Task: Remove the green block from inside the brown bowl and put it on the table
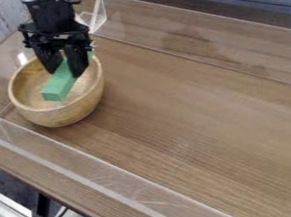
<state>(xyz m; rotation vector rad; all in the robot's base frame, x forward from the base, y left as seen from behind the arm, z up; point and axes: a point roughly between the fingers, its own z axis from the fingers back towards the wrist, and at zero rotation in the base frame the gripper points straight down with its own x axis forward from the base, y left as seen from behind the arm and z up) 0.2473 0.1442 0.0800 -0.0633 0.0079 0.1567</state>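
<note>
A: Where is the small bright-green rectangular block [59, 86]?

B: Over the round light-brown wooden bowl [39, 115], which sits near the left end of the large brown wood-grain tabletop [197, 114]; the block's upper end is up between the fingers of the black gripper [67, 63], and its lower end slants down towards the bowl's pale inside; whether that lower end touches the wood I cannot tell.

A: So the gripper has it?

B: It looks so; the two dark fingers [81, 58] stand partly apart, one on each side of the block's top end, closed onto it rather than spread free; the contact itself is too small to make out sharply.

A: How does the gripper sit?

B: It points straight down from the black arm [47, 10] above the far part of the bowl; the fingertips are about level with the bowl's thick rim.

A: And the block's tilt?

B: Slanted, upper end away from the camera and to the right, lower end nearer and to the left.

A: Anything else on the table?

B: Low clear acrylic walls [60, 157] run along its edges; the bowl is close to the left one; a clear triangular piece [97, 14] stands just behind the arm.
</note>
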